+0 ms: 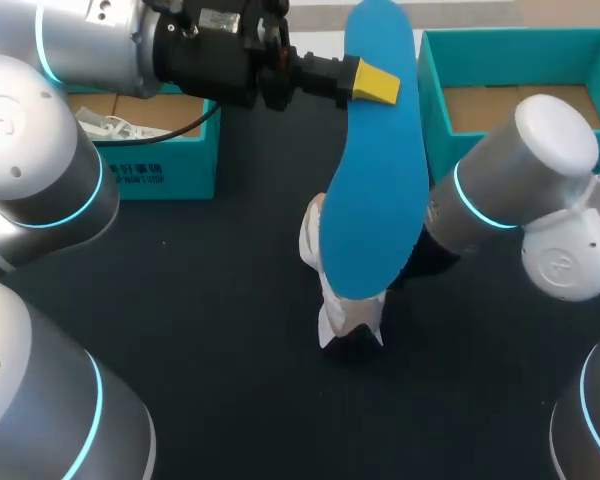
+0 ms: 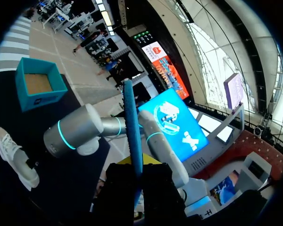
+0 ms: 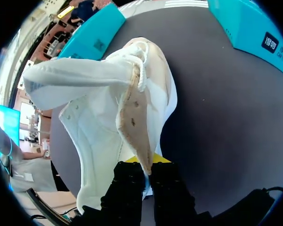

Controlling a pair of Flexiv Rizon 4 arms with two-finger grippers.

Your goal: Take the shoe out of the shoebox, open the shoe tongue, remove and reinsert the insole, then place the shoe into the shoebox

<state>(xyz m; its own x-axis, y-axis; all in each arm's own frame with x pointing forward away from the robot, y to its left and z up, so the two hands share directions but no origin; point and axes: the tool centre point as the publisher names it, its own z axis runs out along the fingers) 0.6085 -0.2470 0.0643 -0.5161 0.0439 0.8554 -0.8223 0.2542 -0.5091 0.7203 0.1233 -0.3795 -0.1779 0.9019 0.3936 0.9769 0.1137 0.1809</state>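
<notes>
R hand (image 3: 141, 165) pinches shoe (image 3: 99, 113) rim, unseen overhead; L hand (image 1: 382, 82) holds insole (image 1: 375, 200).

Grips blue insole (image 2: 132, 122) edge-on in left gripper (image 2: 137, 172), held from both sides, running straight out ahead of the fingers with a bit of yellow tip showing at its base. Shows right arm (image 2: 80, 134) beyond insole, grey with cyan rings, over dark table (image 2: 61, 188), its dark end right at white shoe (image 2: 12, 155). Shows open teal box (image 2: 40, 89) farther out on table, apart from shoe, with brown cardboard floor visible inside.
</notes>
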